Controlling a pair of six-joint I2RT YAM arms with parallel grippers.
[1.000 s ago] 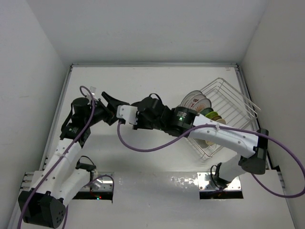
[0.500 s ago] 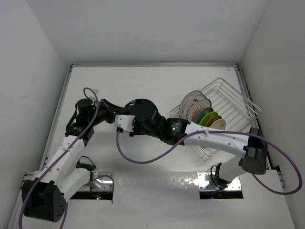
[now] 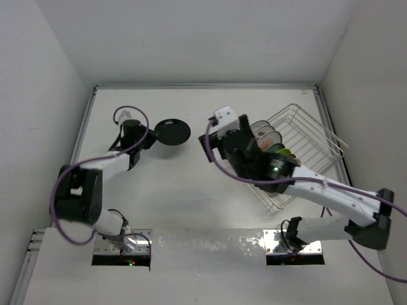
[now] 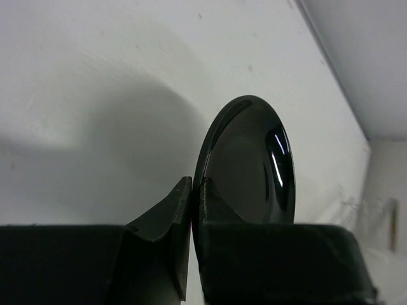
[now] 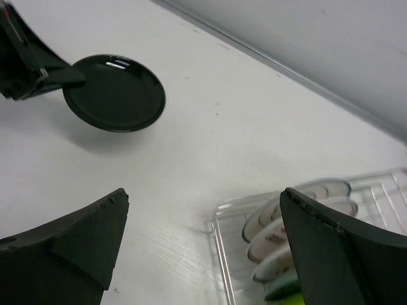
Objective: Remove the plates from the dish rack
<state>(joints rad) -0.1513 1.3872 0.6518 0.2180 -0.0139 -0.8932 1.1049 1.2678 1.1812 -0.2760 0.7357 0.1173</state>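
Note:
My left gripper (image 3: 145, 141) is shut on the rim of a dark glossy plate (image 3: 172, 131), which hangs just above the table at the back left. In the left wrist view the plate (image 4: 249, 166) is seen at a slant, its rim between the pinched fingers of the left gripper (image 4: 194, 185). My right gripper (image 5: 203, 194) is open wide with nothing in it; it sits near the dish rack's left corner (image 3: 226, 130). The wire dish rack (image 3: 304, 136) holds several upright plates: white patterned ones (image 3: 262, 133), a lime-green one (image 3: 275, 152) and a beige one (image 3: 289, 162). The right wrist view shows the dark plate (image 5: 114, 92) and the rack's plates (image 5: 280, 238).
The rack (image 5: 219, 244) stands skewed against the right wall. White walls close the table at the back and both sides. My right arm (image 3: 318, 187) crosses over the rack's near side. Bare white tabletop (image 3: 178, 184) lies between the two arms.
My right gripper let go of the dark plate, opened wide and pulled back right toward the rack. My left gripper shut on the plate's rim and carried it toward the back left.

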